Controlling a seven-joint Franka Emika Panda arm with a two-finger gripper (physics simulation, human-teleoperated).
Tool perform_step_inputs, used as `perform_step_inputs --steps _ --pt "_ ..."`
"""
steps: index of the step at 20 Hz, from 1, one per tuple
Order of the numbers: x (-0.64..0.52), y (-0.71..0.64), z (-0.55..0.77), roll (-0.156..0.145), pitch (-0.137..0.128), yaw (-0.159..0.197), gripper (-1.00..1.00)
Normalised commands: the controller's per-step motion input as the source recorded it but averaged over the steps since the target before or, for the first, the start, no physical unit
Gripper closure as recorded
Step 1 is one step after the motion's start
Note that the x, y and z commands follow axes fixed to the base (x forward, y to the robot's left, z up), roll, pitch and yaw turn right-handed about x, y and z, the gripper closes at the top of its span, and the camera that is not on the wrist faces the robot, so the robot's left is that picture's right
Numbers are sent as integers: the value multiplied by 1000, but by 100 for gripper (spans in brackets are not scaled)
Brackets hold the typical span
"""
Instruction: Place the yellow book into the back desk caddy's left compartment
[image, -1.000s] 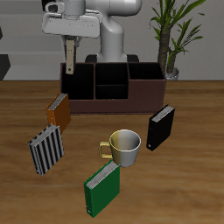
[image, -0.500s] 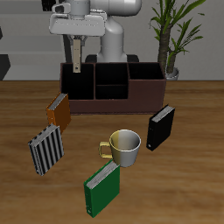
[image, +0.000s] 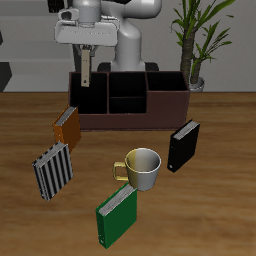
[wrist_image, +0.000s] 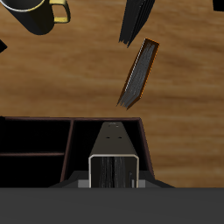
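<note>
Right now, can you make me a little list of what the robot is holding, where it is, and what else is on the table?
holding: yellow book, upright in the gripper
where: above the left compartment of the back desk caddy
in the compartment yet: no
books on table: orange-brown book, striped book, black book, green book
also: mug, plant

the yellow book (image: 87, 65) is held upright in the gripper (image: 86, 45), directly above the left compartment (image: 88, 93) of the back desk caddy (image: 128, 99), its lower end just over the rim. an orange-brown book (image: 66, 126) is seen just in front of the caddy, a striped book (image: 54, 170) nearer the table's front edge. a mug (image: 141, 168), a black book (image: 183, 145) and a green book (image: 116, 215) are also seen in front of the caddy.
</note>
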Motion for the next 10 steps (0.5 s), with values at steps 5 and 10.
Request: perform_step_inputs --steps 5,10 --pt "156 -91 -301 -19 49 -32 100" --pt "85 0 -273 5 46 -31 100"
